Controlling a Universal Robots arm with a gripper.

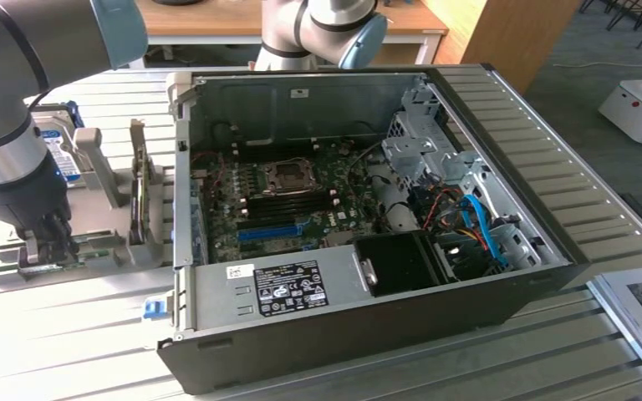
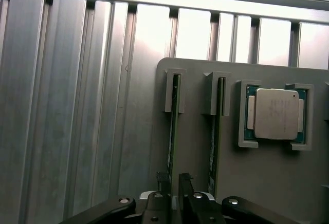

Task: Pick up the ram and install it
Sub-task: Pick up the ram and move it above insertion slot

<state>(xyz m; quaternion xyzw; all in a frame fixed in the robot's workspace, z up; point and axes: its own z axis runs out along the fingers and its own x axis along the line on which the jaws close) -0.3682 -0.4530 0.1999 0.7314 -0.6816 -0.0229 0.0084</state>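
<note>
The ram stands on edge in a slot of a grey holder, a thin green stick seen from above. My gripper is down over its near end. One dark finger stands on each side with a gap still showing, so the gripper is not shut on the ram. A second stick stands in the neighbouring slot. In the exterior view my gripper is at the holder on the exterior view's left, beside the open computer case. The black memory slots lie on the motherboard inside.
A processor chip rests in a pocket of the holder. An expansion card and a blue-labelled hard drive stand upright in the rack behind my gripper. The case wall rises between rack and motherboard. Ribbed aluminium table surrounds everything.
</note>
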